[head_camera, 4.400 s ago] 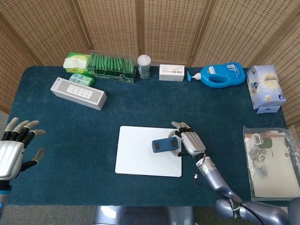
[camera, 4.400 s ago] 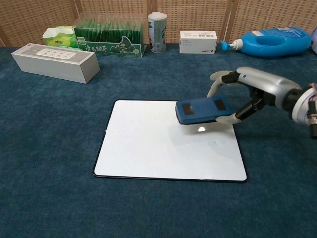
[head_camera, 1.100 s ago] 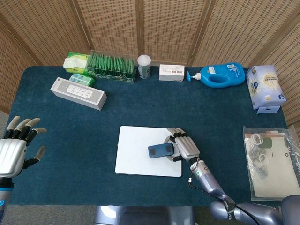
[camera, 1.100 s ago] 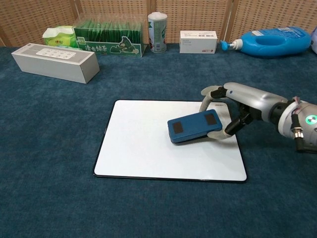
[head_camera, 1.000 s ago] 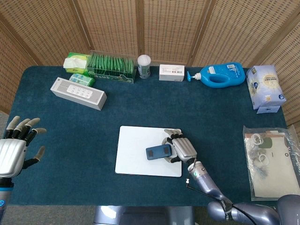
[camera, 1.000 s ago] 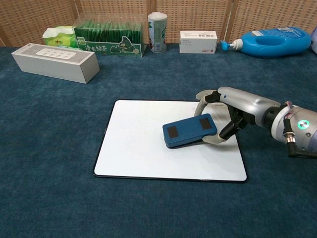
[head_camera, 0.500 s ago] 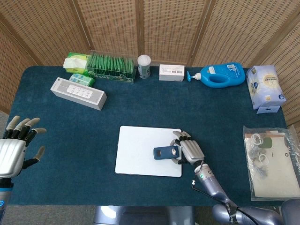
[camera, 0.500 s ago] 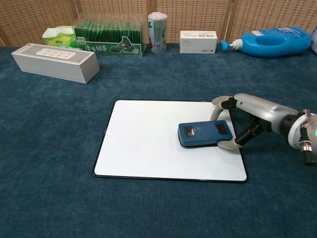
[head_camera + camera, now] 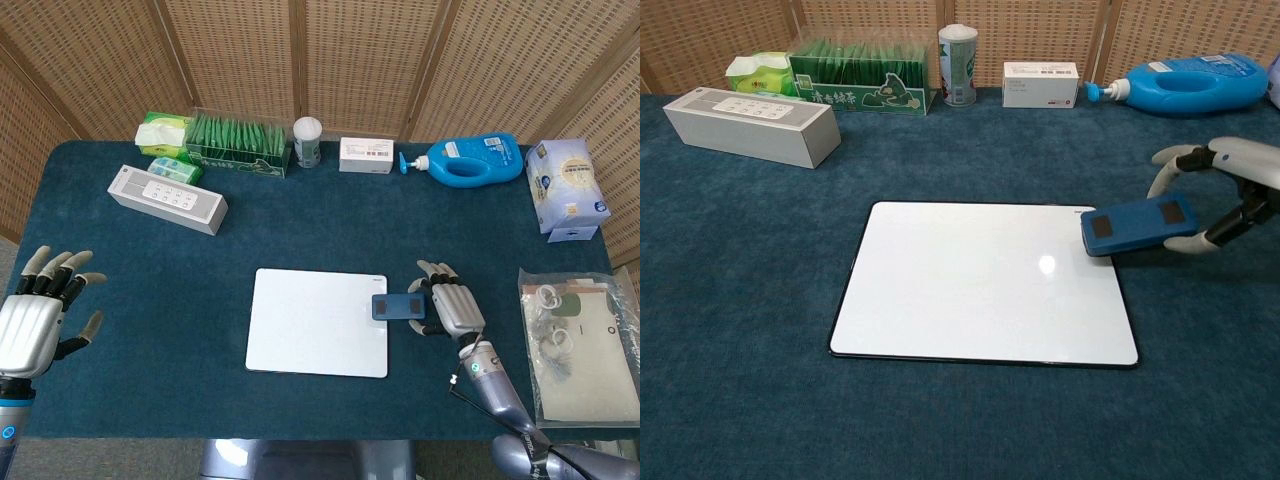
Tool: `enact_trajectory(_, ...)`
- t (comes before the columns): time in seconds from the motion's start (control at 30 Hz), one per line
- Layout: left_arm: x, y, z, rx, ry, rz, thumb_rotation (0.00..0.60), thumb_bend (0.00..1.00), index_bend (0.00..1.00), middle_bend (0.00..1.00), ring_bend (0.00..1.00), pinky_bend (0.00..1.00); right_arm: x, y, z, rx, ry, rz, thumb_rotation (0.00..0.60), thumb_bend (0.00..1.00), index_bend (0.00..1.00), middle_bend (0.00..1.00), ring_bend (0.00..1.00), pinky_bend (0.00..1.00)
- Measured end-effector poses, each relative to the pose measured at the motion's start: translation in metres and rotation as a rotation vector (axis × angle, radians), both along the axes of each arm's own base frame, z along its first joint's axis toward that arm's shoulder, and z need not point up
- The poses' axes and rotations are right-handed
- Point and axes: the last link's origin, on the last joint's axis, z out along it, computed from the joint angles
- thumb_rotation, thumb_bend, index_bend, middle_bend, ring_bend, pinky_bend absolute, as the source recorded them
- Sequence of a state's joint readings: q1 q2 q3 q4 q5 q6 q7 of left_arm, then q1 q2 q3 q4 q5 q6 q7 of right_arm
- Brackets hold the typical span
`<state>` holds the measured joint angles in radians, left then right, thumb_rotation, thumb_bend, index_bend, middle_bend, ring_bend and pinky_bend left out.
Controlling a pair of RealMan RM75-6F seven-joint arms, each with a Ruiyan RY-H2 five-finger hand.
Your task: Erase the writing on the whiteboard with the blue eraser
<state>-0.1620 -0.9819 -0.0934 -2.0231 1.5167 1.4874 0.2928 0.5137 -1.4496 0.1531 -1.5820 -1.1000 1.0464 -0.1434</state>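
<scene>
The whiteboard (image 9: 315,321) (image 9: 980,283) lies flat at the middle front of the table, its white face showing no marks. My right hand (image 9: 450,306) (image 9: 1230,190) grips the blue eraser (image 9: 400,306) (image 9: 1138,225) by its right end. The eraser hangs at the board's right edge, mostly beyond it, and looks lifted off the surface. My left hand (image 9: 40,310) hovers at the table's front left corner with fingers spread and nothing in it; only the head view shows it.
Along the back stand a white power strip box, a tissue pack (image 9: 165,132), a green tea box (image 9: 237,144), a small can (image 9: 307,141), a white carton (image 9: 366,155) and a blue bottle (image 9: 470,160). A tissue box (image 9: 566,187) and plastic bag (image 9: 578,345) sit right.
My right hand has carried the eraser rightward off the board's middle to its right edge. The left hand has barely shifted.
</scene>
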Motion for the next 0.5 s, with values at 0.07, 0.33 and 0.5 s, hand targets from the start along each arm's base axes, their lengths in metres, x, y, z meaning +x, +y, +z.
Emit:
enact_trajectory(0.07,0.002,0.001,-0.001,0.000,0.002,-0.003,0.600,0.44,0.32,0.18,0.15,0.00,0.007,-0.001,0.005,-0.002,-0.022,0.012,0.600,0.26,0.74,0.08,0.00,0.00)
enact_trajectory(0.33,0.001,0.001,-0.001,0.000,0.004,0.005,0.600,0.44,0.32,0.18,0.15,0.00,0.032,0.003,-0.010,0.057,-0.069,0.060,0.600,0.26,0.74,0.08,0.00,0.00)
enact_trajectory(0.5,-0.002,0.000,0.001,0.008,0.003,0.014,0.600,0.44,0.32,0.18,0.15,0.00,0.046,0.001,-0.023,0.084,-0.089,0.088,0.600,0.26,0.74,0.08,0.00,0.00)
